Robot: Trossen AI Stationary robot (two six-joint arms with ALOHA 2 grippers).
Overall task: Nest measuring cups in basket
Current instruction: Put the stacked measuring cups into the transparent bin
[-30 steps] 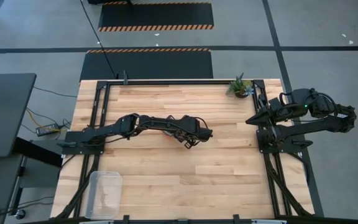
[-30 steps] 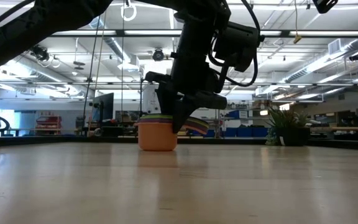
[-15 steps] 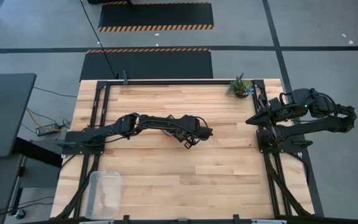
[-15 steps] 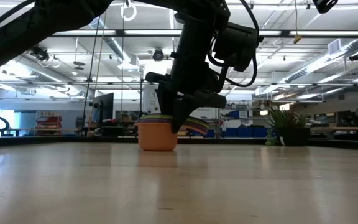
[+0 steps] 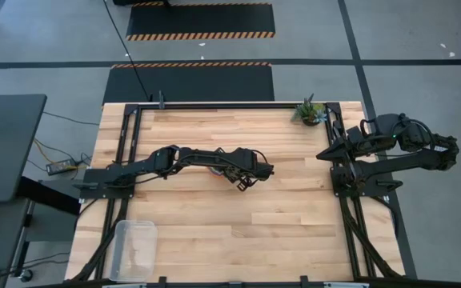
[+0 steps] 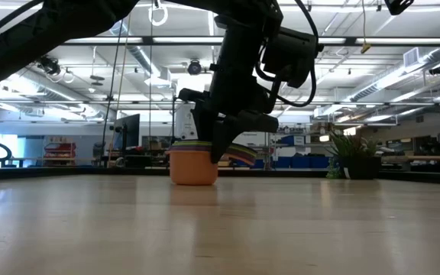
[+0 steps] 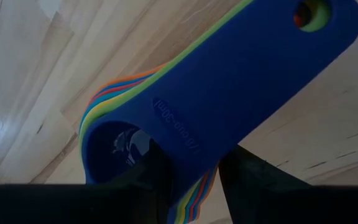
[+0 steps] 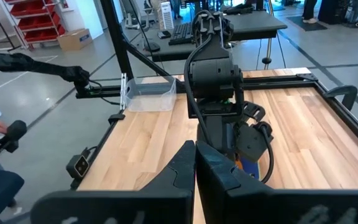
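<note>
The left pincer is down at the middle of the table, and it has hold of the measuring cups by their handles. The left wrist view gives the best look: the cups are already nested one inside another, a dark blue one on top, with green, light blue, yellow, red and orange edges fanning out beneath it, and both dark fingers are pinched narrow on the stacked handles just beside the bowls. In the low view, the bottom orange cup sits on the wood, or so close to it that no gap can be made out, so whether the stack has left the table is not clear.

So the nesting half looks done. What is left is the trip: the basket stands well apart, at the table's near left corner, and appears to hold nothing. The stack has to be lifted, carried across to it and set down inside.

The right pincer waits at the table's right edge, up off the surface with its fingers pressed together, holding nothing. A small potted plant stands at the far right corner, clear of the likely path.
</note>
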